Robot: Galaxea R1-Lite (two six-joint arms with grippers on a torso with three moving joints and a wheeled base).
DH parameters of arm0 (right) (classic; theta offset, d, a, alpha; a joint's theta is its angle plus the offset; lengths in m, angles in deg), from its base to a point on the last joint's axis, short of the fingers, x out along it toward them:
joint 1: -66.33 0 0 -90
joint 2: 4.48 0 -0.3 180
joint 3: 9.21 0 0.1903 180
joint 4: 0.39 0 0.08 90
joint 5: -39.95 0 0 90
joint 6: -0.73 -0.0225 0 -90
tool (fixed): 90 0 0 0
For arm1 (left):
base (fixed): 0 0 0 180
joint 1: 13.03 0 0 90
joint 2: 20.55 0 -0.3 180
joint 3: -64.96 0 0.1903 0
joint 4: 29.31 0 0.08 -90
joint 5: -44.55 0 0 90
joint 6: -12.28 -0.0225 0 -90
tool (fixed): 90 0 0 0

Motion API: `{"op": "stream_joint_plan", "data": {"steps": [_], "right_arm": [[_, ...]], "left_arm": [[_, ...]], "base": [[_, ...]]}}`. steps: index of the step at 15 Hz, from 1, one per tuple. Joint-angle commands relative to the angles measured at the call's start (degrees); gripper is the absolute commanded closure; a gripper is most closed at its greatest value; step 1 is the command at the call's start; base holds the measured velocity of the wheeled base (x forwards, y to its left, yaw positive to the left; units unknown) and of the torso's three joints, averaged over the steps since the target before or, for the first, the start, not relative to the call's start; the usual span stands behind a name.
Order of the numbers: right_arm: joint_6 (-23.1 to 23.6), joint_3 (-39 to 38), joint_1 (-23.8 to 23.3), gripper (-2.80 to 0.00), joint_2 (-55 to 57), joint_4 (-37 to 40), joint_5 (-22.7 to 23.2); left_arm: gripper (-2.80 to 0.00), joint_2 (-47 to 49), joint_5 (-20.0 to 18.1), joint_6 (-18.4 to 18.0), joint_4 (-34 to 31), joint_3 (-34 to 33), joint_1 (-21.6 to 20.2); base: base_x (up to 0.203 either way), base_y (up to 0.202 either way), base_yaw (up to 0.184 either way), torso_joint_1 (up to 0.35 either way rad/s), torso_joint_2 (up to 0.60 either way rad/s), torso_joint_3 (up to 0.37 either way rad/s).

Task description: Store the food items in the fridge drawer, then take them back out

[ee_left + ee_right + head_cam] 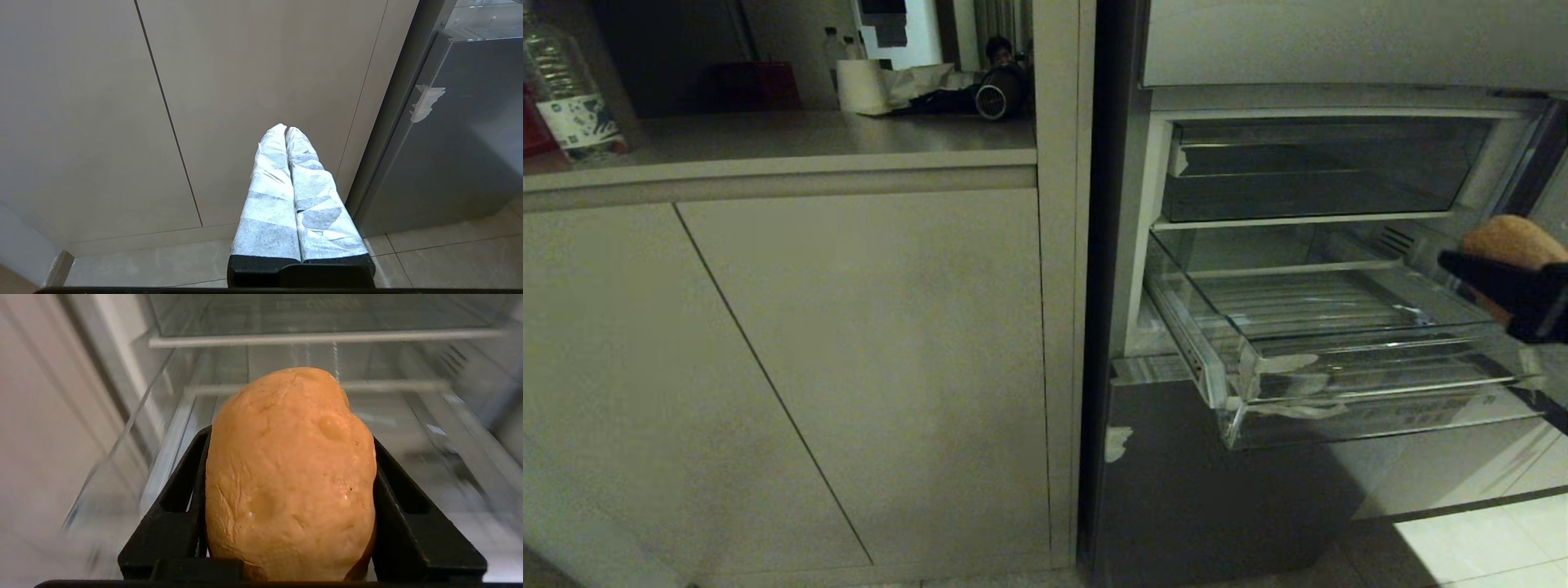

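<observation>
Cabinet fronts point(768, 367) in plain matte beige fill the left half of the head view, split by a thin slanting seam, under a beige counter point(784, 143). On that counter stand a plastic water bottle point(568, 90) at the far left and, farther back, a paper roll point(859, 86) beside some crumpled paper and a dark round object. Beyond the counter the room is dim, and a person point(999, 51) is partly visible there.

To the right of a beige upright panel the fridge stands open. Its lower grey steel door panel point(1176, 490) carries a torn scrap of pale tape. The fridge drawer point(1339, 384), a clear bin with a ribbed floor, is pulled out over that panel, with faint lettering on its front lip; a shallower smoky bin point(1307, 180) sits above it. Pale floor tiles point(1478, 539) show at the lower right.

At the right edge of the head view, the right gripper point(1515, 278) is level with the drawer's right side and above its floor. Its black fingers point(408, 506) pinch a tan bread roll between them.

The left gripper point(286, 130), wrapped in pale patterned tape, hangs low before the cabinet fronts with its fingers pressed together, holding nothing.
</observation>
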State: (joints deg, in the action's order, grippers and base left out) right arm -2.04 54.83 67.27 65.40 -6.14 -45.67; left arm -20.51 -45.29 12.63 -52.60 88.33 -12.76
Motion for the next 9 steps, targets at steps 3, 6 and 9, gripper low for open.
{"op": "stream_joint_plan", "data": {"steps": [3, 6, 9], "right_arm": [[0.06, 8.84, 0.02, 0.00, 20.22, -6.48, 0.04], [0.09, 13.94, -0.19, 0.00, 26.46, -7.85, -0.17], [-0.27, 17.90, -0.23, -2.80, 30.11, -8.06, -1.04]], "left_arm": [[0.00, 0.04, 0.02, 0.00, 0.01, 0.00, 0.00], [0.00, 0.04, 0.02, 0.00, 0.01, 0.00, 0.00], [0.00, 0.04, 0.02, 0.00, 0.01, 0.00, 0.00]], "base": [[0.000, 0.000, 0.000, 0.000, 0.00, 0.000], [0.000, 0.000, 0.000, 0.000, 0.00, 0.000], [0.000, 0.000, 0.000, 0.000, 0.00, 0.000]]}}
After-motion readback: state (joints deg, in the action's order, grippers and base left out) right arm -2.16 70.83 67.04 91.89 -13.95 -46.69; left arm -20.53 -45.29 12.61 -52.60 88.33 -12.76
